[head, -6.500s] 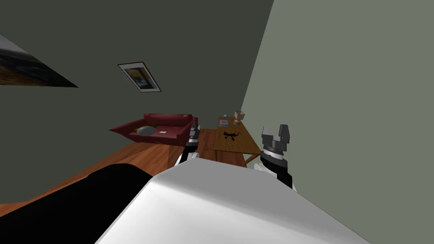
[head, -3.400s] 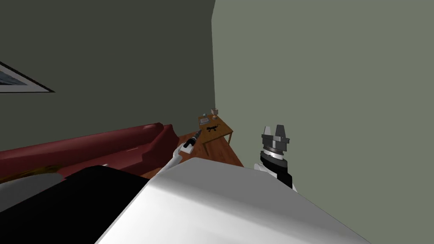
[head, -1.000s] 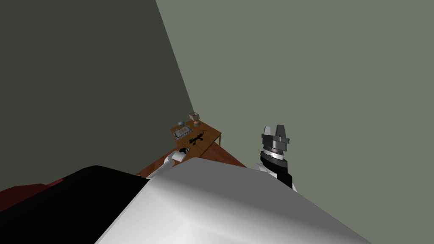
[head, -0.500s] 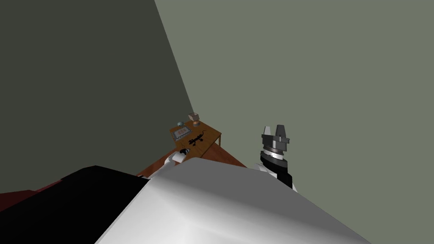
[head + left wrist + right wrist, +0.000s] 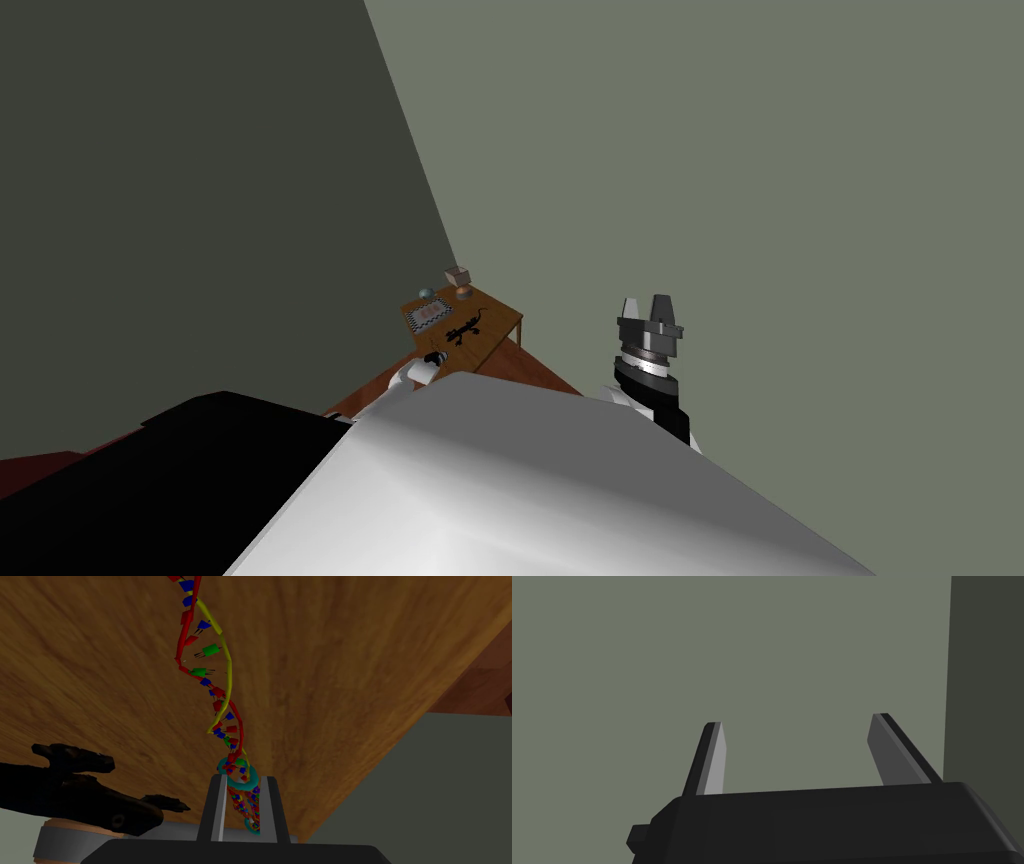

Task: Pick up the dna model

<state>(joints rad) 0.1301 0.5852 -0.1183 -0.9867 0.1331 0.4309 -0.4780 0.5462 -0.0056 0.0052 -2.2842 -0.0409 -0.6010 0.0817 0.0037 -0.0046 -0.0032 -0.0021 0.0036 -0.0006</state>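
DNA model (image 5: pixel 235 718), teal-ringed end tight between narrow left fingers (image 5: pixel 218 811); right fingers (image 5: pixel 712 761) wide.

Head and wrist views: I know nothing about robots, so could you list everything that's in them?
DNA model: one; red and yellow strands, blue and green rungs, teal ring at the held end; over the table top.
Table: one; brown wood; in the room's corner.
Lizard-like figure: one; black; on the table beside the DNA model.
Checkered mat: one; pale; on the table, beyond the figure.
Small ball: one; bluish; at the table's far edge.
Box on a stand: one; tan; at the table's far corner.
Left gripper: one; grey fingers, dark body; shut on the DNA model.
Right gripper: one; same colours; raised at my right, open, holding nothing.
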